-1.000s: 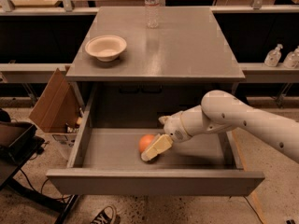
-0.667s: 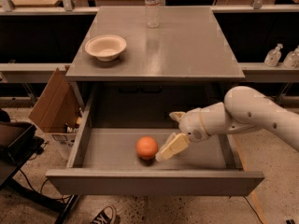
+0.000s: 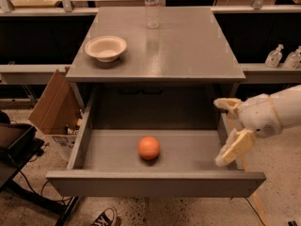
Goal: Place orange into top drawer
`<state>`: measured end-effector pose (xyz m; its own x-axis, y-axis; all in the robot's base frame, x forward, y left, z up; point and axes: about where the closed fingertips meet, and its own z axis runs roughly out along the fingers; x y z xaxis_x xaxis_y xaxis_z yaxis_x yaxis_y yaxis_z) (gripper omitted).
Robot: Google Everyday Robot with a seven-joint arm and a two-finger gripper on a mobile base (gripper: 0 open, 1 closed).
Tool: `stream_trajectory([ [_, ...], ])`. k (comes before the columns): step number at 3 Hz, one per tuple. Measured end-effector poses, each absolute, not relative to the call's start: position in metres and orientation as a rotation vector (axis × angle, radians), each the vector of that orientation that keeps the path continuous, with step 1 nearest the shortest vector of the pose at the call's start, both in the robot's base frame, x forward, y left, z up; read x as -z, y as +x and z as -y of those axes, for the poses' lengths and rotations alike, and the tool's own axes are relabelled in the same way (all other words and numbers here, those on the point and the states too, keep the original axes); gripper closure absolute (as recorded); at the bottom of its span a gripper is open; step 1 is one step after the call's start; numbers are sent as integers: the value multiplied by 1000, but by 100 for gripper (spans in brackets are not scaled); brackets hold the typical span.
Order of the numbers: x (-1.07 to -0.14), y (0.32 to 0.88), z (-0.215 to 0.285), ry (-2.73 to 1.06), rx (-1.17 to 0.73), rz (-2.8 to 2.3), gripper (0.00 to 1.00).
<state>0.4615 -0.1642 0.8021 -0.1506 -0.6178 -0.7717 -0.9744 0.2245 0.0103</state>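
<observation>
1 orange (image 3: 149, 148) rests mid-floor of top drawer (image 3: 155, 182), which stands open below table (image 3: 188, 51) front edge. 1 tool (image 3: 219, 132) at drawer's R wall, fingers spread, holding nothing, apart from orange. On table: 1 bowl (image 3: 105, 47) nr front-left corner, 1 bottle (image 3: 151, 6) just behind middle.

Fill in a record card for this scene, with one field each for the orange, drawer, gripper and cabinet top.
orange: lying on the drawer floor, near the middle, nothing touching it
drawer: pulled open, only the orange inside
gripper: open, empty, over the drawer's right wall, apart from the orange
cabinet top: bowl at left, bottle just behind the middle
</observation>
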Motion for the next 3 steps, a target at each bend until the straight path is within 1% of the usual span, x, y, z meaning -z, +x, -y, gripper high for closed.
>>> stream_trajectory([
  [1, -861, 458, 216, -1393, -614, -1854, 0],
  [2, -947, 483, 249, -1150, -410, -1871, 0],
  [3, -998, 501, 254, -1037, -266, -1890, 0],
])
